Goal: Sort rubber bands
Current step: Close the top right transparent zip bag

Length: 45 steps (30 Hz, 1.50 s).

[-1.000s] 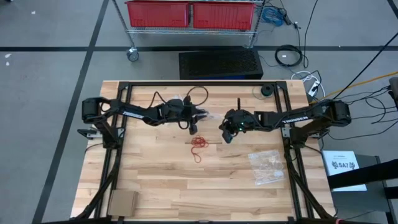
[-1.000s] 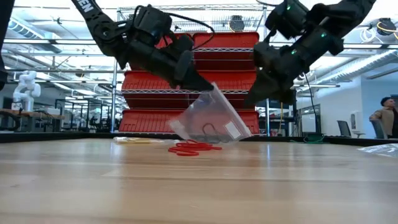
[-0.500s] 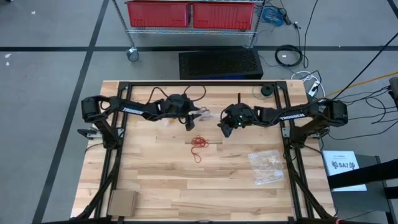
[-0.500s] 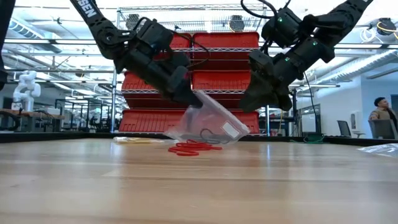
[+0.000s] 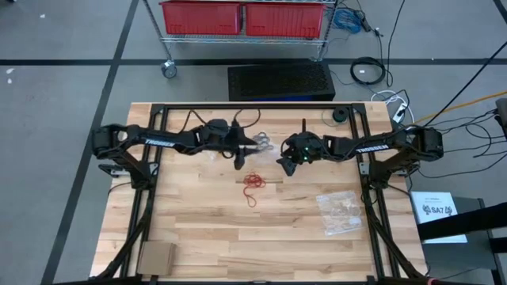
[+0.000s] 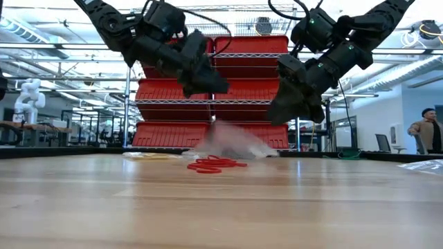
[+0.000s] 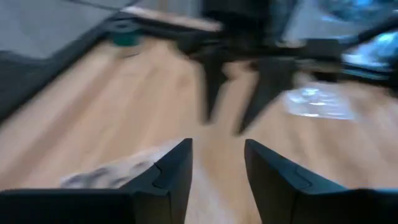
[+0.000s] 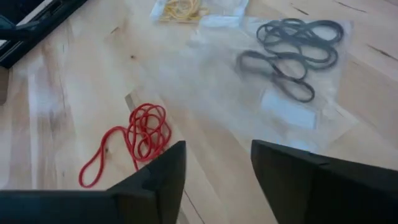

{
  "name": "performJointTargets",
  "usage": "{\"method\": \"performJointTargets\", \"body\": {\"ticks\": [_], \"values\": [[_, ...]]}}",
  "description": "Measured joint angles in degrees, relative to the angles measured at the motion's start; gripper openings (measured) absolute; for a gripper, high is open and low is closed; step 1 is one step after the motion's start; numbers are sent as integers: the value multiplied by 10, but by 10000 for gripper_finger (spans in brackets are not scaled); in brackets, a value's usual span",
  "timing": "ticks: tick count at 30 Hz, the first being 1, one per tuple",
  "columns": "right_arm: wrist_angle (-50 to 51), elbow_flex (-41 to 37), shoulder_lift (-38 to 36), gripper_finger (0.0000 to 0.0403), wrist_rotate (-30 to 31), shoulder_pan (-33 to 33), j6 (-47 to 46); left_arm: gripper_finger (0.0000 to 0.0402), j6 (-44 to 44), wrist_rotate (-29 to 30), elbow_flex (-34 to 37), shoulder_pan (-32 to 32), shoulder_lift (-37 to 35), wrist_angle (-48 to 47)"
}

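Red bands [image 8: 134, 140] on the bench [image 5: 238, 229]
Beside them lay a bag [image 8: 292, 74]; left tool [image 5: 239, 162] and right tool [image 5: 283, 165] hung spread, empty.

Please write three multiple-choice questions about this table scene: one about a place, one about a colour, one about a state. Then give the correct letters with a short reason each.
1. Where do the loose red rubber bands lie?
A. inside a clear bag
B. bare on the wooden table
C. in a red bin

2. What colour are the bands inside the clear bag seen in the right wrist view?
A. dark
B. red
C. green

3. How do the right gripper fingers stand?
A. shut on a bag
B. shut on red bands
C. open, holding nothing

Answers: 1 B, they rest directly on the wood; 2 A, dark loops show through the plastic; 3 C, the gap between the fingers shows only table.
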State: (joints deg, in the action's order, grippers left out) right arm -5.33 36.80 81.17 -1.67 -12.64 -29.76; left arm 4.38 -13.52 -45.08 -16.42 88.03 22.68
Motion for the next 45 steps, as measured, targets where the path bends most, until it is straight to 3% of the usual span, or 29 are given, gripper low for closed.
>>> {"method": "performJointTargets", "body": {"ticks": [3, 6, 9, 11, 22, 28, 36, 45], "values": [[9, 0, 0, 216, 0, 0, 8, 169, 12, -14, 0, 9, 1, -12], [40, 0, 0, 243, 0, 0, 5, 175, 35, 23, 0, 5, 1, -27], [78, 0, 7, 251, 33, -7, -17, 175, 41, 62, 0, -14, 1, -33], [86, 0, 25, 248, 53, -17, -33, 175, 36, 58, 0, -33, 1, -45], [-49, 1, 148, 217, 62, -56, -102, 175, 27, -233, 1, -153, 2, -23], [-80, 2, 177, 165, 69, -59, -113, 175, 12, -258, 1, -167, 2, -22], [-76, -2, 152, 18, 53, -59, -74, 175, 7, -258, 1, -173, 2, -22], [-75, -2, 79, 2, 39, -61, -39, 175, 9, -257, 1, -204, 2, -22]]}}
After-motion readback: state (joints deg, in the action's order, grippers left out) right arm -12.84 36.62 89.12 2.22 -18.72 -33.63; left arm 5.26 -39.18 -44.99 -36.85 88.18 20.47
